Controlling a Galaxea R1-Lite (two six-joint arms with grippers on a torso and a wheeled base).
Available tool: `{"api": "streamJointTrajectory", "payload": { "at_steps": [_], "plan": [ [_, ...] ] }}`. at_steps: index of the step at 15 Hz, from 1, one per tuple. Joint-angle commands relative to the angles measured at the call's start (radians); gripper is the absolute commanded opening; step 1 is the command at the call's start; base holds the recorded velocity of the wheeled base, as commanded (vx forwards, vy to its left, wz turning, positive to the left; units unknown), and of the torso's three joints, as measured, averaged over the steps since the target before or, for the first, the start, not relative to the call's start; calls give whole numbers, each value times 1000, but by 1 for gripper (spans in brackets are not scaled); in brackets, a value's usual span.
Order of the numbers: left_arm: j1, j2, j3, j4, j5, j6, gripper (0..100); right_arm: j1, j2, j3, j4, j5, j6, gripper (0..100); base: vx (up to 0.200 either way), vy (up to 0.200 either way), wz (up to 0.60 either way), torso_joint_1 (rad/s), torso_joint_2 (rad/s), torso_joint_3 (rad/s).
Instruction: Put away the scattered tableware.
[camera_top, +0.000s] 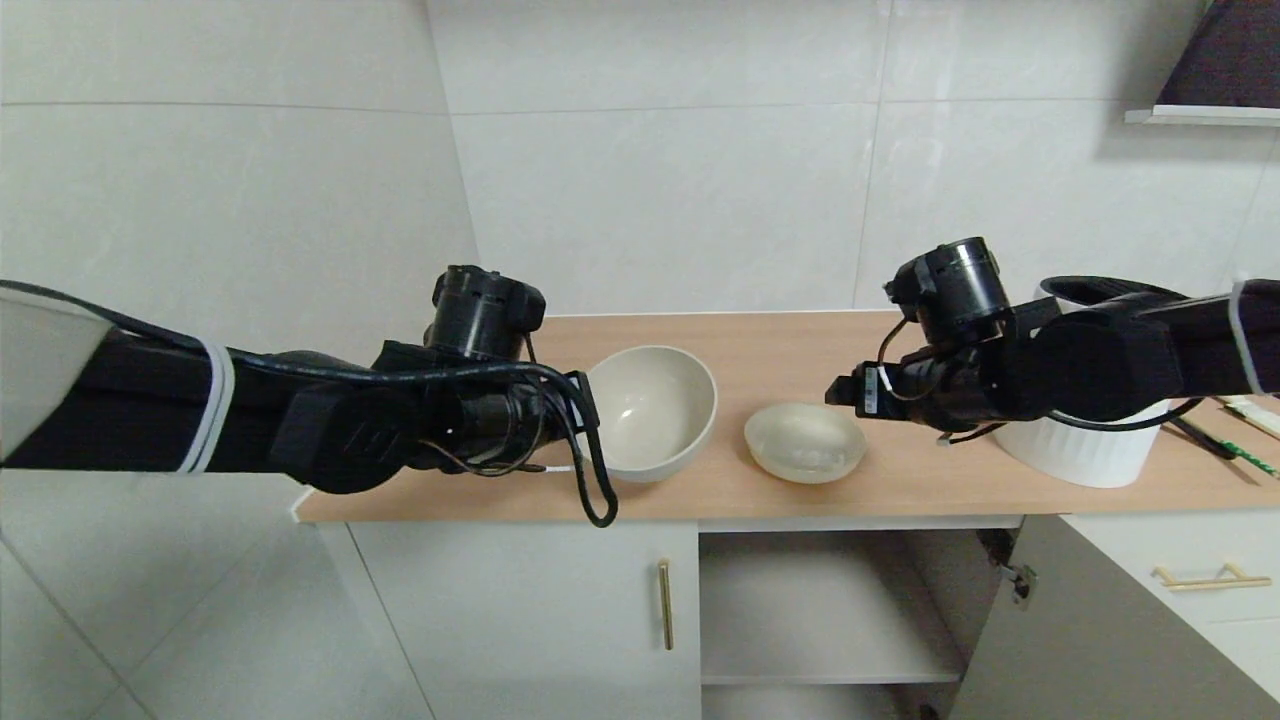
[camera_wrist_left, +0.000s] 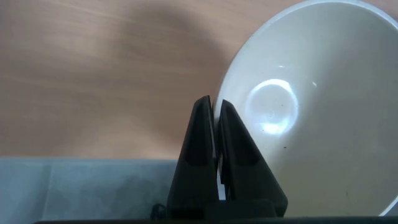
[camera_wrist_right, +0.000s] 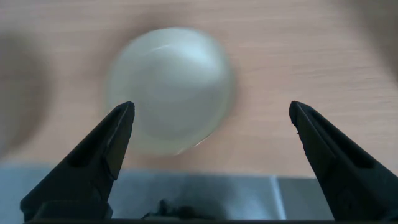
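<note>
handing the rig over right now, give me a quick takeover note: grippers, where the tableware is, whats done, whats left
Left gripper: jaws shut, at the left rim of the large cream bowl; whether it pinches the rim is unclear.
Right gripper: jaws open, empty, above the small translucent bowl.
The small bowl stands upright on the wooden counter, the large bowl is tilted, apart from it; a white ribbed pot is partly hidden by the right arm.
Done: nothing stowed yet.
Left: both bowls, probably into the open cabinet below.
</note>
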Motion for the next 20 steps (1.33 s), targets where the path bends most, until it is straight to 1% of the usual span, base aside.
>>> {"api": "streamJointTrajectory", "payload": {
  "at_steps": [1,4,11,12,15,17,20],
  "plan": [
    [1,-65,21,-1,-10,0,0,-14,100,-28,2,-16,-1,100,0,0,0,0,0,0],
    [1,-65,23,-1,-10,0,0,-29,164,-48,0,-25,-1,100,0,0,0,0,0,0],
    [-1,-65,36,0,-10,0,0,-40,194,-63,-3,-25,3,100,0,0,0,0,0,0],
    [-1,-67,36,0,-10,0,0,-38,194,-64,-1,-22,6,0,0,0,0,0,0,0],
    [-1,-65,36,-1,-9,-3,0,-38,206,-74,-3,-16,9,0,0,0,0,0,0,0],
    [-1,-67,35,-3,-7,-3,0,-38,187,-81,3,-7,42,0,0,0,0,0,0,0],
    [1,-88,36,-3,-9,-1,0,-38,131,-66,11,47,43,0,0,0,0,0,0,0]
  ]
}}
